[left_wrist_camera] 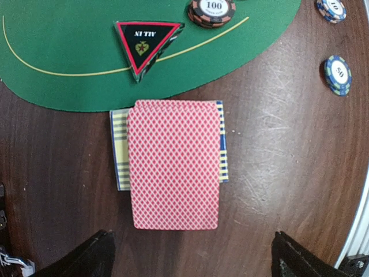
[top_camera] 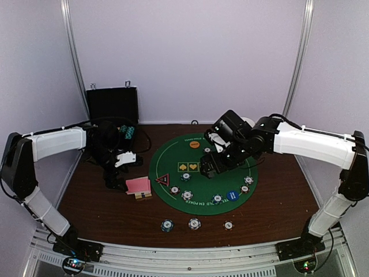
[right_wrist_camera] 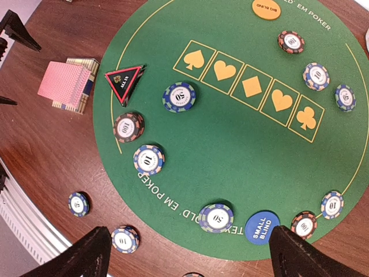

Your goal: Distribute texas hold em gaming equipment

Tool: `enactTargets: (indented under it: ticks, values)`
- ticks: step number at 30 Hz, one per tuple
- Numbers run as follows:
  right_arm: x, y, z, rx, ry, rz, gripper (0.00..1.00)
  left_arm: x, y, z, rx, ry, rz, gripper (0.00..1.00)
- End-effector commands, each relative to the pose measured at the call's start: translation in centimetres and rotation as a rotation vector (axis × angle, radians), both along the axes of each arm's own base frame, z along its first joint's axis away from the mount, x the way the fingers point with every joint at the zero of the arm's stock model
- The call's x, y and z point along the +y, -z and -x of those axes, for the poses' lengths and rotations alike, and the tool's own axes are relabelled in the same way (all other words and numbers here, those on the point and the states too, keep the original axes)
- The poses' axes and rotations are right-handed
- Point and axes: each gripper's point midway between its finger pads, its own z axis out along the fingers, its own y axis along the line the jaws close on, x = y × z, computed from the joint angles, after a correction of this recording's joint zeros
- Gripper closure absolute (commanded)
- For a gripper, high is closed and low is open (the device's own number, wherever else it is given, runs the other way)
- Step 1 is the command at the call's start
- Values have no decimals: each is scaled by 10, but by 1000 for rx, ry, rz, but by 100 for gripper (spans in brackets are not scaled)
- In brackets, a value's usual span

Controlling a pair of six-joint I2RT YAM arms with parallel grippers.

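Pink-backed card deck (left_wrist_camera: pixel 173 164) lies face-down near the red-black triangle marker (left_wrist_camera: pixel 144 43), chips (right_wrist_camera: pixel 179 97) scattered.

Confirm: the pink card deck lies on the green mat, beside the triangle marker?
No. The pink card deck lies off the green mat, on a striped box on the wooden table. It is beside the triangle marker, as the left wrist view shows.

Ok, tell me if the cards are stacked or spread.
Stacked: the cards lie in one squared, face-down pile, edges barely fanned.
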Motion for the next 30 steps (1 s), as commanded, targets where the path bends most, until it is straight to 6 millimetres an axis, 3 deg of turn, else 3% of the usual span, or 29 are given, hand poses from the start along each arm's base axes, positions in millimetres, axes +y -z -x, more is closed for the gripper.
enactTargets:
  ticks: [1, 15, 30]
  values:
    - [-5, -12, 1, -33, 48, -44, 1, -9, 10, -14, -78, 87, -7, 3]
    - [0, -22, 5, -42, 34, -79, 1, -6, 43, -18, -108, 117, -101, 2]
    - [5, -21, 7, -32, 21, -75, 1, -4, 60, -18, -88, 114, -141, 2]
